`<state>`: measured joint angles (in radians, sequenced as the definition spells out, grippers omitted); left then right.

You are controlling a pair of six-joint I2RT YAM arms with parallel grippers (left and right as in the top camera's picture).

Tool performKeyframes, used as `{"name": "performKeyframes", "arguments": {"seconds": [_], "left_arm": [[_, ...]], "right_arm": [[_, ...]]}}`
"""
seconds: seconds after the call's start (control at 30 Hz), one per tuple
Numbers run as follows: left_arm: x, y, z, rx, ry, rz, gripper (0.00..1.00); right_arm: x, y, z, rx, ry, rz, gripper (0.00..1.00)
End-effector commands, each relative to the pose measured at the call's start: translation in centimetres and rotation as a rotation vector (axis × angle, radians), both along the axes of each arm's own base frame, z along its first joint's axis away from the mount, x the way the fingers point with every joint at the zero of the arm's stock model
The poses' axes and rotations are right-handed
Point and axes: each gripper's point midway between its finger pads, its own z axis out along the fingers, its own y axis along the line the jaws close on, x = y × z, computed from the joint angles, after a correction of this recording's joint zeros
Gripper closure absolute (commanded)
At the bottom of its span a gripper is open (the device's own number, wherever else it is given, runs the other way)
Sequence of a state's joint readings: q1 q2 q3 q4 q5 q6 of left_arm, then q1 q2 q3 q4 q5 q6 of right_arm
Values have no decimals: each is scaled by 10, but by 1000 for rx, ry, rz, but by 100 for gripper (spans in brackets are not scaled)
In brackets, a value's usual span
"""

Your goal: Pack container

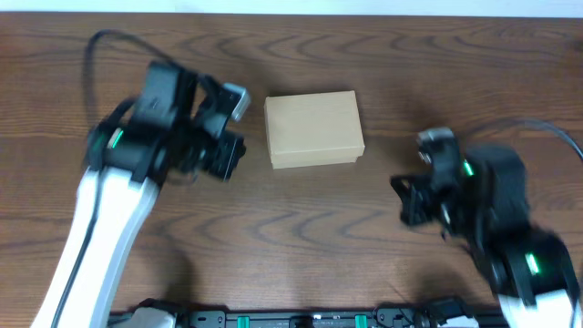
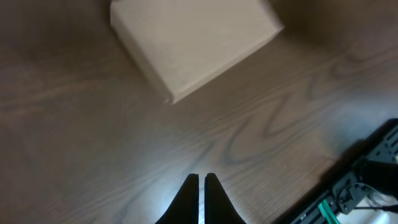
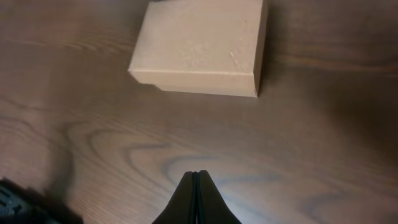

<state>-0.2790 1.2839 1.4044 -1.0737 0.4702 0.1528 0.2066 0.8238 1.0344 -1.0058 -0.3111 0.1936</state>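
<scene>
The container point(image 1: 313, 128) is a plain tan cardboard box, lid closed, lying flat on the wooden table in the middle. It also shows in the left wrist view point(image 2: 193, 40) and in the right wrist view point(image 3: 199, 46). My left gripper point(image 2: 201, 179) is shut and empty, above the table a little to the left of the box; the left arm point(image 1: 223, 150) sits beside the box's left side. My right gripper point(image 3: 196, 175) is shut and empty, to the right of the box and nearer the front edge point(image 1: 410, 196). No pens show.
The wooden table point(image 1: 301, 237) carries only the box. A black rail with cables runs along the front edge point(image 1: 301, 319) and shows at the left wrist view's lower right point(image 2: 367, 180).
</scene>
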Motion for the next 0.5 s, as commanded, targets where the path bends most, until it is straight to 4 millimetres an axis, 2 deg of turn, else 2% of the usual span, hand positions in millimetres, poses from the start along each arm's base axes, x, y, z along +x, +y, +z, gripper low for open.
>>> {"name": "performKeyframes", "arguments": {"seconds": [0.0, 0.13, 0.23, 0.27, 0.3, 0.33, 0.37, 0.4, 0.47], "left_arm": [[-38, 7, 0, -9, -42, -4, 94], [-74, 16, -9, -60, -86, 32, 94], [-93, 21, -17, -95, -116, 61, 94], [-97, 23, -18, -104, -127, 66, 94], [-100, 24, -19, -110, -136, 72, 92], [-103, 25, -18, -114, -146, 72, 77], [-105, 25, -17, -117, -156, 71, 11], [-106, 26, -16, -120, -163, 71, 4], [-108, 26, -17, -119, -156, 70, 5]], "right_arm": [[-34, -11, 3, -10, -91, -6, 99], [-74, -16, 1, 38, -191, -3, 99], [-95, -21, -1, 71, -233, -23, 97], [-99, -22, 0, 83, -244, -29, 85], [-103, -22, 1, 94, -253, -36, 60], [-106, -23, 2, 112, -258, -48, 26], [-108, -23, 3, 129, -257, -60, 1], [-109, -24, 4, 131, -262, -60, 1], [-113, -24, -3, 127, -228, -62, 1]]}}
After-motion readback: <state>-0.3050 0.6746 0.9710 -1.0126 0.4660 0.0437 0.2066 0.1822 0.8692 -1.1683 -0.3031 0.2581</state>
